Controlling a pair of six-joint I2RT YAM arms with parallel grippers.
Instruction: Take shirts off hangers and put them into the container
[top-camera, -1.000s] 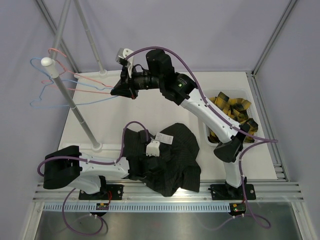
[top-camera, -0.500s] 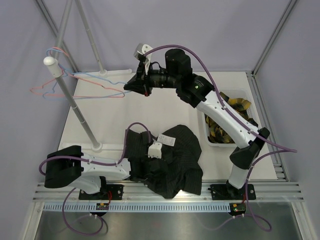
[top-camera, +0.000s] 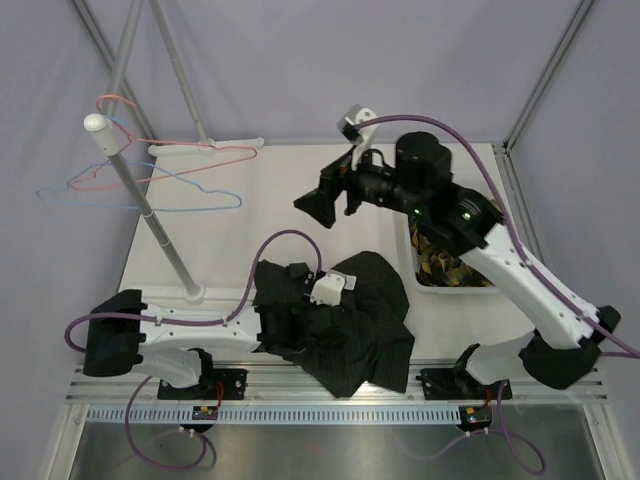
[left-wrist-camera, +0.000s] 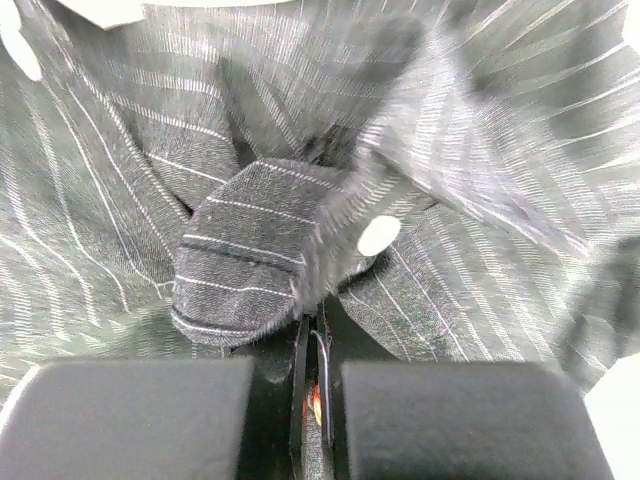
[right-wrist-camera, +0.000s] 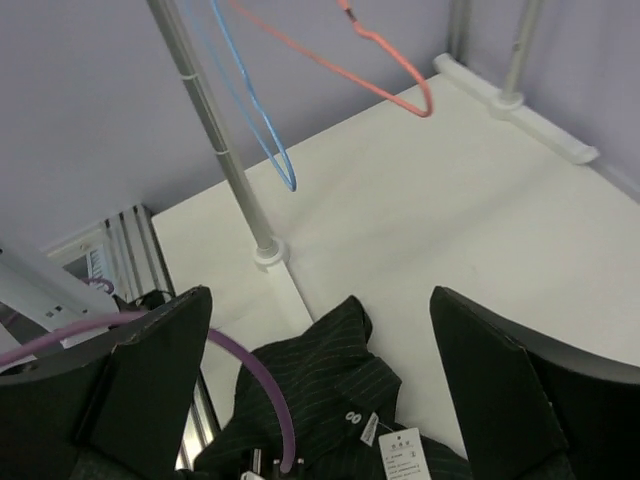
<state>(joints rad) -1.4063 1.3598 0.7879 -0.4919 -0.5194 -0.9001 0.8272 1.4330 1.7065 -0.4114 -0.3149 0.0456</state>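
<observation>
Top external view: your left end effector is clenching a fold of the black pinstriped shirt, which is lying crumpled on the bench at lower centre. The plaid shirt is sitting in the container at right. Your right end effector is hovering released at centre frame, carrying nothing.

Left wrist view: the fingers are pinching thin, limp cloth. It is looking light and floppy, so loose ends are likely to trail.

Right wrist view: the wide-spread fingers are framing the white neck label at the bottom edge, with the hangers hanging bare at the top. Gripping a thick bunch near that collar is looking like your safer hold.
</observation>
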